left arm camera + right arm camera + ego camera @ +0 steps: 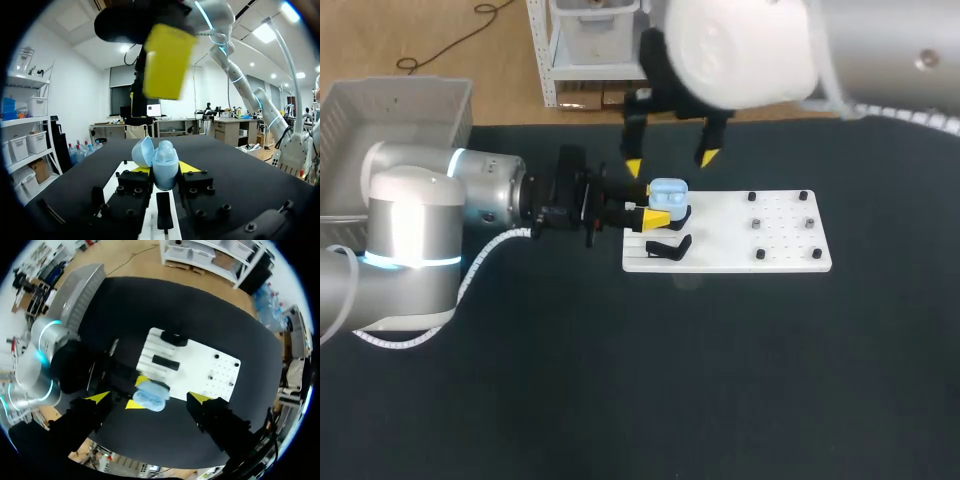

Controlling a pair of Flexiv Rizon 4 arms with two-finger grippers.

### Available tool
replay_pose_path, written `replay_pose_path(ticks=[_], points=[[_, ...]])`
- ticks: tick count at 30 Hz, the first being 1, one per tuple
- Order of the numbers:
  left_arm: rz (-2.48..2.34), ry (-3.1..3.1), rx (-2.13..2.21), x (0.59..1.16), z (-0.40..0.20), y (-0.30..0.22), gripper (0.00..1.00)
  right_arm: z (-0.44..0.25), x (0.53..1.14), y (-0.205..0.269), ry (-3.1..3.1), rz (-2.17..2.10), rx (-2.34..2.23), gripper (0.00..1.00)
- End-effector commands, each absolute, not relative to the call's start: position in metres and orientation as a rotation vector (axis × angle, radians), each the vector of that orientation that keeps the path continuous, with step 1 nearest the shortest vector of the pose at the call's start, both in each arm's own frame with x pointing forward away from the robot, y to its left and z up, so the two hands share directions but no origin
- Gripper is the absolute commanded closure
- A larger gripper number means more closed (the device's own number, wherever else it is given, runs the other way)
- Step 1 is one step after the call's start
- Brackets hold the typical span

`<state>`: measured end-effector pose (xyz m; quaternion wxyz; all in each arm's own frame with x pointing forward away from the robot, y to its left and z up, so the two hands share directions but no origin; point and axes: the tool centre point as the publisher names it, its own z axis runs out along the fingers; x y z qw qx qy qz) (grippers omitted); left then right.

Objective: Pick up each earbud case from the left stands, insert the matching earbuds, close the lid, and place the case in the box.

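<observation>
Open earbud case held by the left gripper, right gripper poised over it

The left gripper [654, 204] is clamped on the light-blue earbud case [668, 195], one yellow tip on each side. It holds the case upright, lid hinged open, over the near-left corner of the white board [780, 245]. The right gripper [670, 162] hangs directly above with its fingers spread wide and nothing in them. In the right wrist view the case sits midway between its tips, its longer side roughly along the line joining them. Any move on the lid is probably the right arm's. The box [380, 105] stands well apart, on the left.
</observation>
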<state>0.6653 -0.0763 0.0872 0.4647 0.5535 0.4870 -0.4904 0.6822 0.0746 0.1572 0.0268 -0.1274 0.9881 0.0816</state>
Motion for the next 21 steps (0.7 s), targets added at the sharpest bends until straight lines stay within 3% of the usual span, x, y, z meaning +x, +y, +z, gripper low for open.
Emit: replay_pose_path(ticks=[1,12,21], points=[[-1.202,1.198,1.359,0.664,0.088,-0.076,1.00,0.153,0.695,0.047,3.012,0.366,-0.216,0.00],[-1.202,1.198,1.359,0.664,0.088,-0.076,1.00,0.127,0.741,0.032,3.076,0.412,0.030,0.00],[-1.202,1.198,1.359,0.664,0.088,-0.076,1.00,0.104,0.738,0.038,3.162,0.396,0.009,0.00]])
